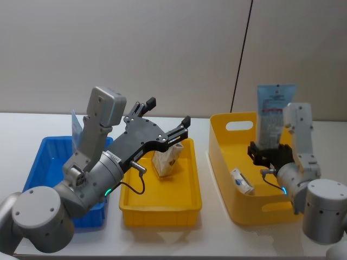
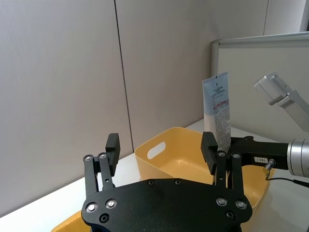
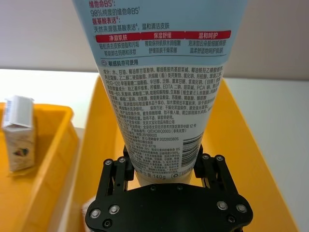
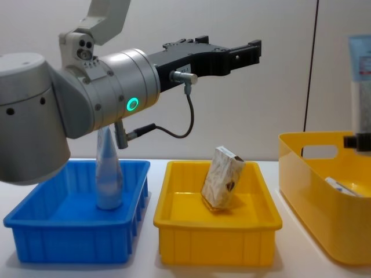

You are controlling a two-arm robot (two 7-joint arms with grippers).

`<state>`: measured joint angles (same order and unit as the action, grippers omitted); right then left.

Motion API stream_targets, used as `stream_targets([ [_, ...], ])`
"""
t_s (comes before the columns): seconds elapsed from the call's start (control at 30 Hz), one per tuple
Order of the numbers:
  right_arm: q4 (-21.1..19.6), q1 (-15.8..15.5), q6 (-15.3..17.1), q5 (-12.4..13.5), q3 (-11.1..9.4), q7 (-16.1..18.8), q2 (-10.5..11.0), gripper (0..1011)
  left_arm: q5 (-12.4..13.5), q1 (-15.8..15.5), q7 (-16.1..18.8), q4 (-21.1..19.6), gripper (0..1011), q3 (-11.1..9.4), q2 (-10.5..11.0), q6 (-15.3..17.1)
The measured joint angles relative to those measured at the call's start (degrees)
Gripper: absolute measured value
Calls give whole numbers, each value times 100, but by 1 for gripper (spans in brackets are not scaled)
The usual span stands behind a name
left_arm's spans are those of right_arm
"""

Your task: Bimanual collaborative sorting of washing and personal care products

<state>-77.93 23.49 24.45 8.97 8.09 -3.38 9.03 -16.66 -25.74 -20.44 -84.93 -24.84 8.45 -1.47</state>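
Observation:
My right gripper [image 1: 267,153] is opening around the lower end of a tall pale-blue, red-banded tube [image 1: 272,115], which is upright above the yellow basket [image 1: 223,142]. In the right wrist view the fingers [image 3: 118,170] are on either side of that tube [image 3: 161,96]. A small pack with a blue mark [image 1: 242,181] lies inside the basket. Another patterned pack [image 1: 165,160] leans in the middle yellow tray [image 1: 157,211]. A second pale tube [image 4: 108,174] stands in the blue bin [image 4: 69,237]. My left gripper [image 1: 168,112] hangs open and empty above the middle tray.
The three containers stand in a row on a white table: the blue bin [image 1: 51,162] to the left, the yellow tray in the middle, the yellow basket [image 4: 313,174] to the right. A grey wall rises close behind them. My left forearm reaches over the blue bin.

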Motion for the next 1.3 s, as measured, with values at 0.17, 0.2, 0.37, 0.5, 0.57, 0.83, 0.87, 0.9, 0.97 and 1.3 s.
stream_targets([
  [0.17,12,-14,201,24,-116,-94,-58,755,0,0,0,0,1001,0,0,0],
  [0.2,13,-18,228,29,-132,-100,-67,797,0,0,0,0,1001,0,0,0],
  [0.37,10,-23,376,72,-207,-129,-102,936,0,0,0,0,1001,0,0,0],
  [0.5,-17,-28,478,99,-270,-136,-135,1004,0,0,0,0,1001,0,0,0],
  [0.57,-26,-31,510,106,-282,-136,-145,1004,0,0,0,0,1001,0,0,0],
  [0.83,-79,-42,611,115,-329,-135,-179,1004,0,0,0,0,1001,0,0,0],
  [0.87,-91,-45,616,113,-334,-134,-183,1003,0,-1,0,0,1001,0,0,0],
  [0.9,-97,-47,617,111,-336,-134,-186,1004,0,0,0,0,1001,0,0,0],
  [0.97,-112,-53,618,98,-339,-135,-194,1004,0,-1,0,0,1001,0,0,0],
  [1.3,-275,-111,576,-12,-329,-152,-204,1004,0,0,0,0,1001,0,0,0],
])
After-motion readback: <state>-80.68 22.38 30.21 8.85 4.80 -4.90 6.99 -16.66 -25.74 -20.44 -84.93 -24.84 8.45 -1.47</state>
